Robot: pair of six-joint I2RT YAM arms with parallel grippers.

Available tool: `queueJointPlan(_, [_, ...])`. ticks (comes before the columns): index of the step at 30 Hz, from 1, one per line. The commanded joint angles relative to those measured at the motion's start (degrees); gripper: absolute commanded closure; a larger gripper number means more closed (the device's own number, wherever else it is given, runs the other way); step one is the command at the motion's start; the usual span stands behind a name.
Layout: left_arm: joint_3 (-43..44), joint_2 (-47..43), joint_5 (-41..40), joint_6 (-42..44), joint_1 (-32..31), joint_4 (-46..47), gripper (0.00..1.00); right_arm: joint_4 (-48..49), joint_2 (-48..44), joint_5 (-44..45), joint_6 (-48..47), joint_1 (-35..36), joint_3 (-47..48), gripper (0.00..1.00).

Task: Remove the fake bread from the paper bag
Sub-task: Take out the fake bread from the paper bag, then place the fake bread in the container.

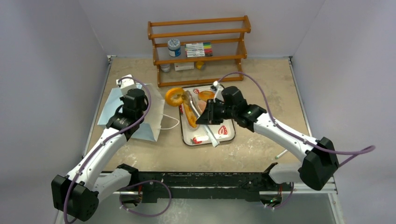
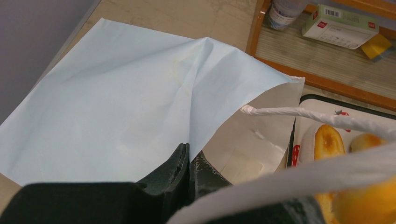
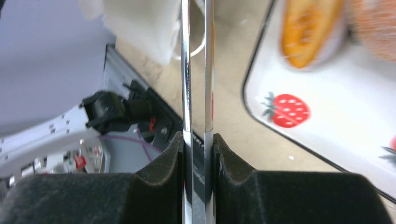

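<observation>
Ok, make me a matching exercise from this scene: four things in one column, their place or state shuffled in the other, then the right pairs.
Things
1. paper bag
2. metal tongs
3. strawberry-print tray
4. markers

Place or state
A. on the wooden shelf
B. pinched at its rim by the left gripper
C. lying on the table with fake bread on it
D. clamped in the right gripper

Pairs: 1-B, 2-D, 3-C, 4-A

We see pale grey walls [image 1: 46,70] on three sides, a mottled beige surface [image 1: 261,140], a wooden shelf rack [image 1: 200,32] at its far edge.
</observation>
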Motion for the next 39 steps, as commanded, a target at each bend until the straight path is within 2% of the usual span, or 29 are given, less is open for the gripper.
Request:
queueJointPlan(1, [2.5, 0.9, -0.5, -1.4, 0.0, 5.7, 1.0, -2.4, -4.0, 5.3, -1.7, -6.7, -1.2, 1.0])
queueJointPlan(9, [3.0, 2.5, 1.0, -0.5, 0.0, 8.3, 1.0, -6.1, -7.8, 7.9, -2.1, -16.4, -5.6, 1.0])
queueJointPlan(14, [2.8, 3.0, 1.7, -0.1, 0.0, 9.6, 1.0, -8.5, -11.1, 9.3, -1.4, -19.5, -8.8, 1.0])
queueJointPlan(25, [-0.1, 3.0, 3.8, -0.6, 0.0, 13.2, 1.0, -13.0, -18.3, 7.9, 2.1, -20.5, -14.9, 1.0])
queueJointPlan(31, [-0.5, 3.0, 4.8, -0.5, 0.0, 14.1, 1.0, -12.8, -19.3, 7.1, 2.5, -20.5, -18.2, 1.0])
queueJointPlan(35, [-0.5, 2.7, 5.3, -0.5, 0.0, 14.2, 1.0, -11.6, -18.4, 6.3, 3.2, -20.5, -19.7, 0.92])
queueJointPlan(38, [-0.5, 2.3, 5.3, -0.3, -0.1, 14.1, 1.0, -10.1, -18.7, 5.3, 4.3, -20.5, -20.9, 0.8])
queueJointPlan(39, [-0.5, 2.2, 5.4, -0.2, -0.1, 14.0, 1.0, -10.1, -18.9, 5.2, 4.3, -20.6, -21.0, 0.73])
